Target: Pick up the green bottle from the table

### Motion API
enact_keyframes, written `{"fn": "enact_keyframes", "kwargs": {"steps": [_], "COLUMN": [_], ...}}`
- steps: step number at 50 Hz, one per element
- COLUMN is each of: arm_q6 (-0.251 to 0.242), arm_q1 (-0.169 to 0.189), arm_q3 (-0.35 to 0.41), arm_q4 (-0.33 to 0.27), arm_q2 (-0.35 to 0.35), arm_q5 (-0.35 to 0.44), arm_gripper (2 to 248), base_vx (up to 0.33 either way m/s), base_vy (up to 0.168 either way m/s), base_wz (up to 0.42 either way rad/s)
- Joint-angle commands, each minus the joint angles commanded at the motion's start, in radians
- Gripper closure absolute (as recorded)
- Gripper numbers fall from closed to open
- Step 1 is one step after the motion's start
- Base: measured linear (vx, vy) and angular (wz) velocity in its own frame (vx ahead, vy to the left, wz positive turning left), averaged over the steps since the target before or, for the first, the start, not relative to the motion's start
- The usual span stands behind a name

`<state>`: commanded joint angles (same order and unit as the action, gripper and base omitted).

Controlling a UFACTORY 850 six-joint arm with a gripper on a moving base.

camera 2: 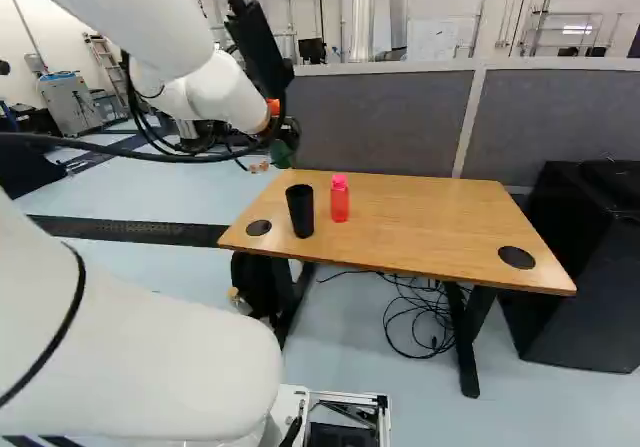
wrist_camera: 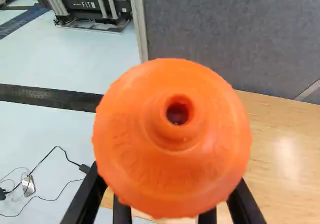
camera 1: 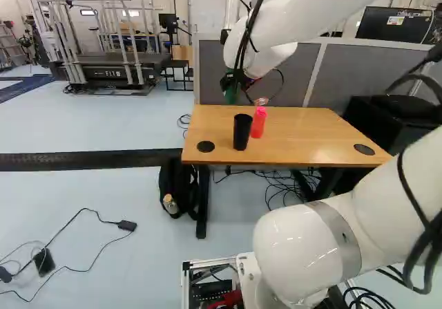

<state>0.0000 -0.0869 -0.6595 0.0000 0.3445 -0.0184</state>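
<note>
One green bottle (camera 2: 282, 154): this is your target, held near the far corner of the surface (camera 1: 311, 136), on the open-floor side. It looks raised off the wood, so the pick itself seems done.
Claw (camera 1: 233, 82): pinching the green bottle, a finger on either side as you look along the wrist view. The cap hides the contact, so you can't check how deep the pads sit.
Orange cap (wrist_camera: 132, 156): uppermost and facing your wrist camera, probably because the grip is on the body below. That would keep the bottle near upright and its spout out of the pinch. Domed, smooth, plastic-looking, with a scalloped rim and a round hole in the raised spout.
Black cup (camera 2: 300, 210): upright, plain, gently tapered, dark-walled. It stands nearer the base than the bottle you hold; swing wide of it.
Red bottle (camera 2: 340, 199): upright beside the cup, slim, somewhat see-through, with a narrower top. Judge it a second thing you could knock.
Grey partition (camera 2: 380, 117): fabric-like panels behind the surface. Give the arm room there, and hold your grip steady if you lift further.
</note>
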Motion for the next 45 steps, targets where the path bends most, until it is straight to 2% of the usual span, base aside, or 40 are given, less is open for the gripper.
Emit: {"fn": "enact_keyframes", "kwargs": {"steps": [23,45], "arm_q6": [0.000,0.000], "arm_q1": [0.000,0.000], "arm_q3": [0.000,0.000], "arm_q4": [0.000,0.000], "arm_q2": [0.000,0.000], "arm_q5": [0.000,0.000], "arm_gripper": [129,129], "base_vx": [-0.021,-0.252], "base_vy": [0.000,-0.005], "base_wz": [0.017,0.002]}}
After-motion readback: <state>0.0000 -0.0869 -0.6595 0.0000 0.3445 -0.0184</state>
